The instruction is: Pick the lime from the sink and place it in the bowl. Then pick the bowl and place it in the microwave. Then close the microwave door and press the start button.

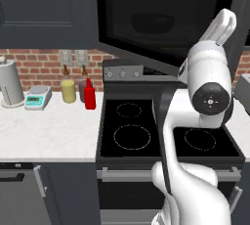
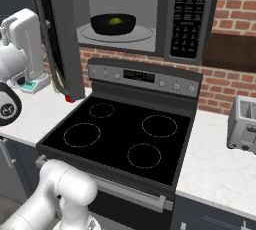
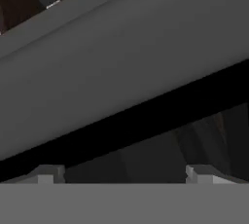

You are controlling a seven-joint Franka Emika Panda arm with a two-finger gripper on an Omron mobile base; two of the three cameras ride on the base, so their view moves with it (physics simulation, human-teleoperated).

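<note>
Microwave door (image 2: 62, 39) is located directly ahead of the claw (image 3: 124, 174) in the hand view, where a broad dark-grey surface crossed by a black slanted band is seen close in front of the fingertips (image 3: 46, 174). The claw is spread wide, with nothing held between its two tips. In the left base view the white arm (image 1: 207, 79) is raised in front of the open door, whose dark window (image 1: 161, 21) faces the camera.

In the right base view the door is seen edge-on, swung out to the left of the microwave (image 2: 145, 14). Inside the light-grey cavity the bowl (image 2: 113, 24) is seated upright on the round glass turntable (image 2: 142, 35), and the lime (image 2: 116, 21) is seen lying inside the bowl. The button panel (image 2: 187, 16) is located at the right of the cavity.

Below the microwave a black stove (image 2: 125, 139) with four ring burners is installed, with a control strip along its back. On the white desk (image 1: 49, 131) to the left of the stove, a red bottle (image 1: 89, 94), a yellow bottle (image 1: 68, 91), a small scale (image 1: 38, 97) and a paper towel roll (image 1: 10, 83) are placed near the brick wall. On the desk to the right of the stove a toaster (image 2: 243, 124) is placed.
</note>
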